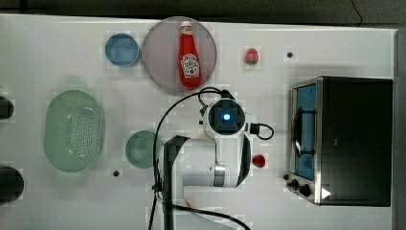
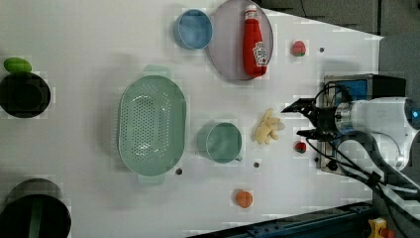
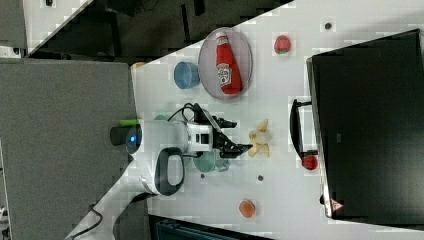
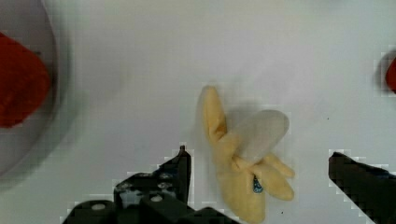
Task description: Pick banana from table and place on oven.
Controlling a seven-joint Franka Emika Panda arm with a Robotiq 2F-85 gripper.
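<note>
The banana (image 2: 268,127), small and pale yellow with splayed peel lobes, lies on the white table (image 1: 57,57) between a teal cup and the oven (image 1: 354,139). My gripper (image 2: 294,120) hangs above it with its fingers spread open and nothing between them. In the right view the gripper (image 3: 240,135) sits just off the banana (image 3: 260,138) on the side away from the oven (image 3: 370,125). In the wrist view the banana (image 4: 238,163) lies between the two black fingers (image 4: 180,170), apart from both. In the top view my arm covers the banana.
A ketchup bottle (image 1: 189,55) lies on a round plate (image 1: 158,52) beside a blue bowl (image 1: 122,50). A green colander (image 1: 74,130) and a teal cup (image 1: 141,148) stand at the top view's left. A red fruit (image 1: 259,160) lies by the oven door, an orange fruit (image 2: 243,198) nearer the table edge.
</note>
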